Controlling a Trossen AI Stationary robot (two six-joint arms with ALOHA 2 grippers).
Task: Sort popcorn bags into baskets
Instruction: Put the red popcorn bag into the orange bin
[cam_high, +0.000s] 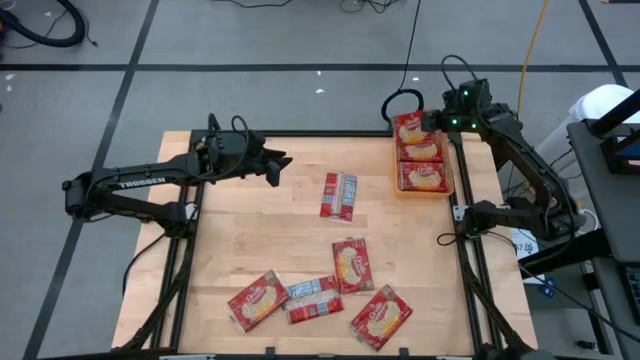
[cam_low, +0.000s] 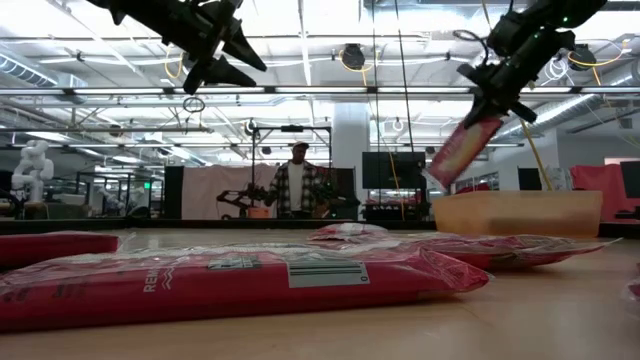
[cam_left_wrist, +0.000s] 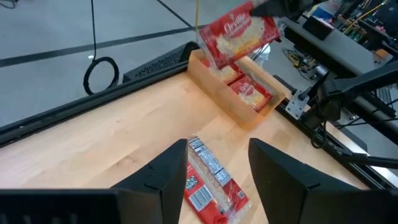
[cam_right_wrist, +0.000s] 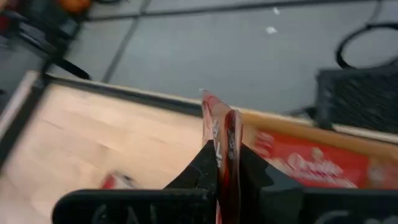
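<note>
Above the far end of the orange basket (cam_high: 426, 193) my right gripper (cam_high: 432, 121) is shut on a red popcorn bag (cam_high: 408, 129), which hangs over it (cam_low: 460, 150). Two more bags (cam_high: 421, 152) lie flat in the basket. My left gripper (cam_high: 281, 166) is open, high over the table's left half, nothing between its fingers (cam_left_wrist: 217, 168). A bag with its barcode side up (cam_high: 339, 195) lies flat on the table beyond it. Several other bags (cam_high: 352, 265) lie flat near the front edge. My right gripper pinches the bag's upper end (cam_right_wrist: 221, 132) between its two fingers, the packet showing edge-on between them. The fingers slant down from the table's right side. The bag hangs tilted below them (cam_low: 462, 148), lifted clear above the basket's rim (cam_low: 515, 200).
The basket sits at the table's far right corner, by the black frame rail (cam_high: 462, 215). Loose bags (cam_high: 258, 300) (cam_high: 313, 298) (cam_high: 381, 316) cluster near the front edge; bare wood lies at the left and middle. A person (cam_low: 298, 185) stands far behind the table.
</note>
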